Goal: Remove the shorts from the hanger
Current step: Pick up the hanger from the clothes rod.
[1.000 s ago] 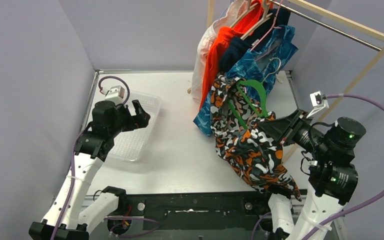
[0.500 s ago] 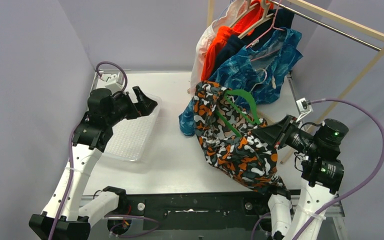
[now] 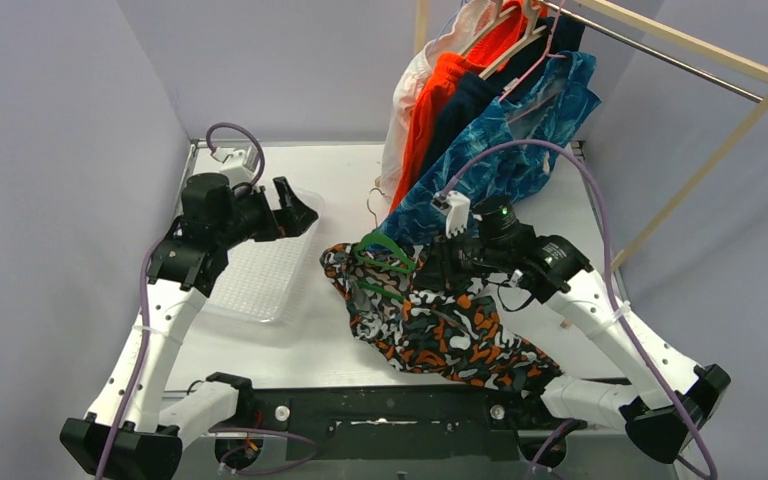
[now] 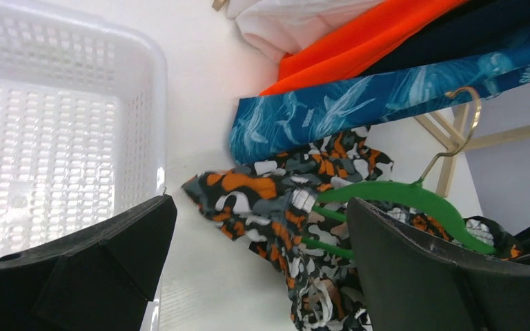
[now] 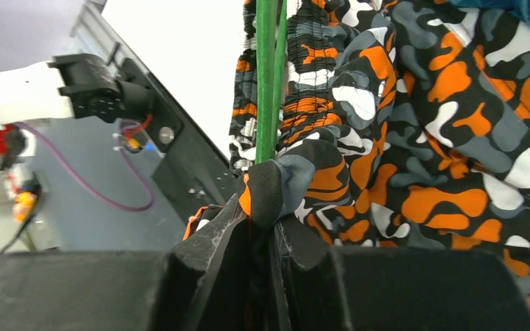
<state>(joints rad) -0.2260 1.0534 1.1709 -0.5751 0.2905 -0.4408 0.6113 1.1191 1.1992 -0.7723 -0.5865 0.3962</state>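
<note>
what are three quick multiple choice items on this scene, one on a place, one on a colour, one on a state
1. Where are the camouflage shorts?
A. down at the table, between the two arms
B. inside the white basket
C. up on the rail with the other pairs

2. What colour is the hanger still threaded in them?
A. pink
B. green
C. white

3. How does the right gripper stand?
A. wide open, holding nothing
B. shut on a bare hanger hook
C. shut on the camouflage fabric, right beside the hanger bar

Answers:
1 A: the top view shows them sagging low over the table in front of the rack.
2 B: both wrist views show green bars running through the waistband.
3 C: the right wrist view shows a fold of fabric pinched between its closed fingers.
</note>
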